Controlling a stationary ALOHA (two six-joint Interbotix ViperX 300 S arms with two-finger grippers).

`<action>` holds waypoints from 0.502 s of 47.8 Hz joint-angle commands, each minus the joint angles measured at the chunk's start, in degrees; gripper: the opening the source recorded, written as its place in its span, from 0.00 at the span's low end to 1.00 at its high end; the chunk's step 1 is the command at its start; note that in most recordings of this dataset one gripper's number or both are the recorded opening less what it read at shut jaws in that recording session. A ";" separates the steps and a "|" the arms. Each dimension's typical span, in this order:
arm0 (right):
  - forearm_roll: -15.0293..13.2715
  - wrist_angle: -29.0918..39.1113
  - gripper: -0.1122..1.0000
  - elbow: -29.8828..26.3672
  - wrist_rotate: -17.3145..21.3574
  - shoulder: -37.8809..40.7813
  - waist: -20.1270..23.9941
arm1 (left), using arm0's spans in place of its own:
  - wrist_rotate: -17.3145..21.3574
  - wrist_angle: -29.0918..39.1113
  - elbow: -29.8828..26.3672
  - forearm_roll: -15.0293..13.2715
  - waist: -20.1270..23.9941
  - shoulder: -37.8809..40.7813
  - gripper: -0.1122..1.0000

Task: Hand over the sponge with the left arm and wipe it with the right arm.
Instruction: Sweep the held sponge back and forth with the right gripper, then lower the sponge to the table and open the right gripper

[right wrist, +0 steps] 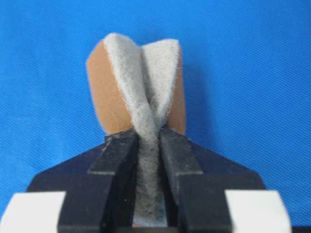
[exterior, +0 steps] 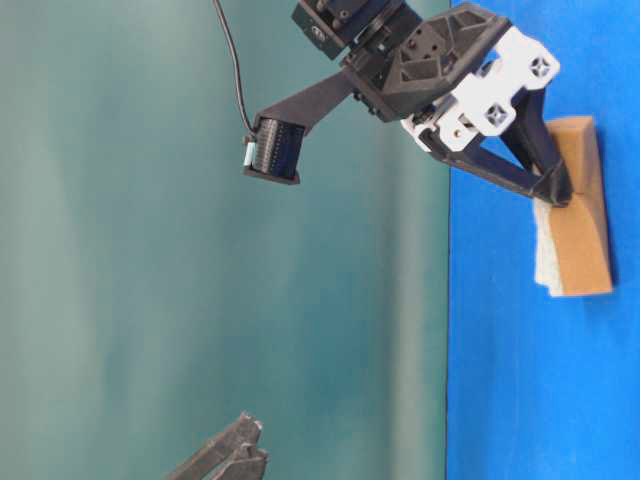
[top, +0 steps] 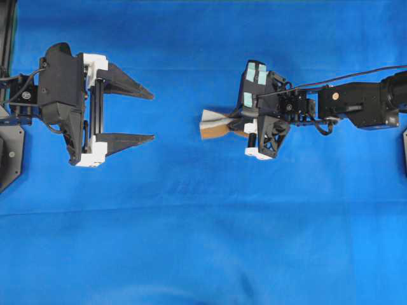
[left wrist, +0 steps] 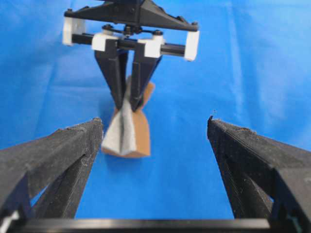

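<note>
The sponge [top: 213,124], grey-white on top and orange-brown beneath, is pinched and folded between the fingers of my right gripper [top: 236,121] near the middle of the blue cloth. The right wrist view shows the grey pad [right wrist: 141,82] squeezed between both jaws of the right gripper [right wrist: 147,141]. In the table-level view the sponge [exterior: 580,220] lies down at the cloth under the right gripper [exterior: 555,190]. My left gripper [top: 152,115] stands wide open to the left, apart from the sponge, holding nothing. From the left wrist view, the sponge [left wrist: 129,133] sits ahead of the left gripper [left wrist: 155,126].
A blue cloth [top: 203,241] covers the table, with creases toward the near edge. A black cable [top: 356,73] runs along the right arm. Black mounts [top: 9,152] stand at the left edge. A teal backdrop [exterior: 200,250] fills the table-level view.
</note>
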 commanded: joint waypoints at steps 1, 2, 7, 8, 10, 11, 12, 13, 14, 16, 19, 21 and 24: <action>-0.18 -0.62 0.28 -0.35 0.09 -1.32 0.53 | 0.09 -0.53 -0.53 0.00 -0.09 -0.18 0.91; -0.18 -0.53 0.28 -0.35 0.18 -1.32 0.62 | 0.09 -0.53 -0.62 0.00 -0.09 -0.18 0.91; -0.18 -0.44 0.31 -0.35 0.18 -1.32 0.79 | 0.09 -0.53 -0.62 0.00 -0.09 -0.18 0.91; -0.18 -0.44 0.36 -0.35 0.18 -1.32 0.88 | 0.09 -0.53 -0.53 0.00 -0.09 -0.18 0.91; -0.18 -0.44 0.47 -0.35 0.18 -1.32 0.97 | 0.09 -0.53 -0.53 0.00 -0.09 -0.18 0.91; -0.18 -0.35 0.52 -0.35 0.00 -1.32 1.05 | 0.09 -0.53 -0.62 0.00 -0.09 -0.18 0.91; -0.18 -0.35 0.58 -0.35 0.00 -1.32 1.05 | 0.09 -0.53 -0.62 0.00 -0.09 -0.18 0.91; -0.18 -0.35 0.63 -0.35 0.00 -1.32 1.14 | 0.09 -0.53 -0.53 0.00 -0.09 -0.18 0.91; -0.18 -0.35 0.68 -0.35 0.00 -1.32 1.14 | 0.09 -0.53 -0.53 0.00 -0.09 -0.18 0.91; -0.18 -0.26 0.73 -0.35 0.00 -1.32 1.14 | 0.09 -0.53 -0.53 0.00 -0.09 -0.18 0.91; -0.18 -0.26 0.77 -0.35 0.00 -1.32 1.14 | 0.09 -0.44 -0.53 0.00 -0.09 -0.18 0.91; -0.18 -0.26 0.77 -0.44 0.00 -1.32 1.14 | 0.09 -0.44 -0.62 0.00 -0.09 -0.18 0.91; -0.18 -0.18 0.77 -0.53 0.09 -1.32 1.14 | 0.18 -0.53 -0.62 0.00 -0.09 -0.18 0.91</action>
